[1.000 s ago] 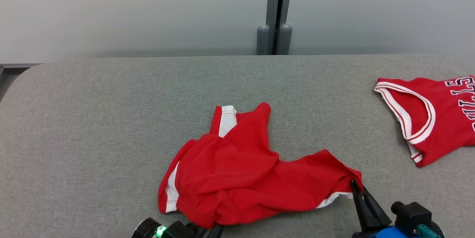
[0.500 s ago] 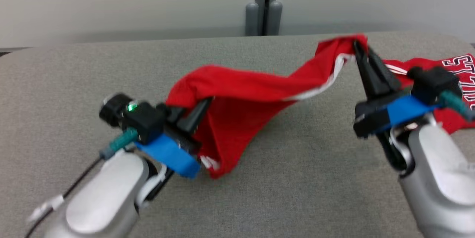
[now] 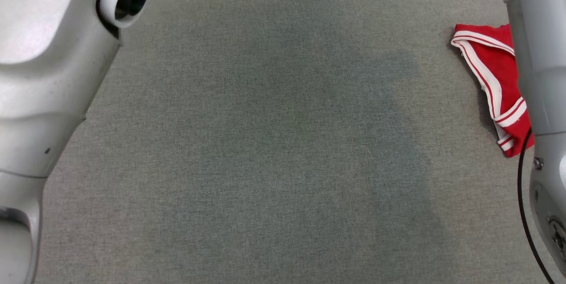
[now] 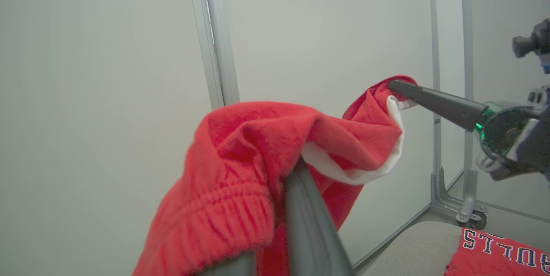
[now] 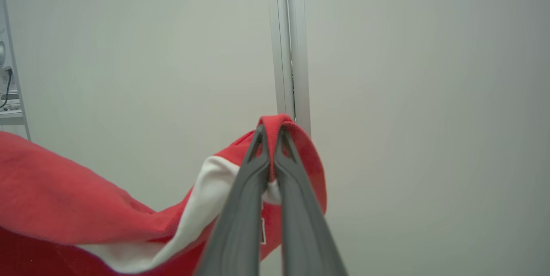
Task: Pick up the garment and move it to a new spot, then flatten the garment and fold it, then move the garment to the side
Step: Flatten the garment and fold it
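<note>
Left wrist view, garment (image 4: 240, 160) half-hiding left claw (image 4: 297, 175)

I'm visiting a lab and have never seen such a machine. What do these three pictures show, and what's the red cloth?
This is a wheeled robot with two arms, handling clothes. One picture is from a camera on its head, looking down at a grey fabric-covered table; the pale shapes at the sides are its left arm and right arm. A red jersey with white trim lies on the table's right side. The other two pictures come from cameras on the wrists, looking along each gripper's dark fingers. In the left wrist view, the left gripper is shut on bunched red shorts near their elastic waistband. In the right wrist view, the right gripper pinches another edge, beside a white stripe. So the shorts hang in the air between both grippers.
</note>
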`<state>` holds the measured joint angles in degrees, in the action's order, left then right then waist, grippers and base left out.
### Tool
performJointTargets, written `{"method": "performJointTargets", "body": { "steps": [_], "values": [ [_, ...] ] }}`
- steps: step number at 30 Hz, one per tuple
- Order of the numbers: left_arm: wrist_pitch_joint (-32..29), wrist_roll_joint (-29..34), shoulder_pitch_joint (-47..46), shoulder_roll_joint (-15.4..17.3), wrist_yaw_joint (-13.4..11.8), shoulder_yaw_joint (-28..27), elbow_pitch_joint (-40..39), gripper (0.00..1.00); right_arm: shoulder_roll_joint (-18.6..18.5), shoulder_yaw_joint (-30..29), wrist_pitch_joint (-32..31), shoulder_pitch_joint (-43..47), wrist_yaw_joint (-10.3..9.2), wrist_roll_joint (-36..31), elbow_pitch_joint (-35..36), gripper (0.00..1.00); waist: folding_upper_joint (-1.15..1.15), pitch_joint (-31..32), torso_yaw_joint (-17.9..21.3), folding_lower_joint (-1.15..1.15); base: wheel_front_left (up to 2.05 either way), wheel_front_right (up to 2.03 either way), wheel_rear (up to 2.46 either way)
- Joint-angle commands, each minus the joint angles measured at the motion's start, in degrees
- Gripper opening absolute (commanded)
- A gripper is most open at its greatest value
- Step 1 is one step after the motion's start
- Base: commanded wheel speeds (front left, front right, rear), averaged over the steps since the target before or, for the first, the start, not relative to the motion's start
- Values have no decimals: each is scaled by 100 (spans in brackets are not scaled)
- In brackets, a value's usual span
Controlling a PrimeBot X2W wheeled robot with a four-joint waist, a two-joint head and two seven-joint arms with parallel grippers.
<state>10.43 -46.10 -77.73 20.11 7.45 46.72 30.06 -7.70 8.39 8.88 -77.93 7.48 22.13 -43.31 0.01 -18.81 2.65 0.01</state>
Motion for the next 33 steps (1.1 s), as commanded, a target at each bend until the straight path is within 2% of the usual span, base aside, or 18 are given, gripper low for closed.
{"method": "performJointTargets", "body": {
  "steps": [1,4,9,12,15,23,27,30,31,33],
  "values": [
    [101,-57,-72,-60,2,125,111,0,47,95,69,-40,4,-9,-172,0,-1,-25,-1,-1,0,0,0],
    [278,-272,-139,-64,2,408,327,0,85,293,185,7,3,147,-525,0,-1,-56,2,-1,0,0,0],
    [434,-498,519,53,2,1005,458,0,32,767,403,619,3,393,-870,0,-1,-90,-33,-1,0,0,0],
    [477,-653,1134,85,2,1117,431,0,3,1045,510,1133,3,550,-914,0,-1,-49,-57,-1,0,0,0],
    [478,-693,1890,90,2,861,216,0,-116,1257,580,1704,3,722,-829,0,-1,59,-80,-1,0,0,0],
    [479,-341,4311,74,3,587,-611,0,-556,1503,632,3544,3,1237,-235,0,-1,524,-126,-1,0,0,0],
    [478,-40,5322,132,3,972,-835,0,-851,1536,633,4669,4,1397,239,0,-1,807,-190,-1,0,0,0],
    [479,82,5837,193,-9,1145,-954,0,-1055,1374,634,5474,4,1572,625,0,-1,963,-243,-1,0,0,0],
    [479,82,5837,193,-9,1145,-954,0,-1055,1374,634,5474,4,1572,625,0,-1,963,-243,-1,0,0,0],
    [479,96,6227,282,-75,1244,-1086,0,-1201,1274,596,6240,3,1641,1043,0,-1,1115,-275,-1,0,0,0]
  ]
}}
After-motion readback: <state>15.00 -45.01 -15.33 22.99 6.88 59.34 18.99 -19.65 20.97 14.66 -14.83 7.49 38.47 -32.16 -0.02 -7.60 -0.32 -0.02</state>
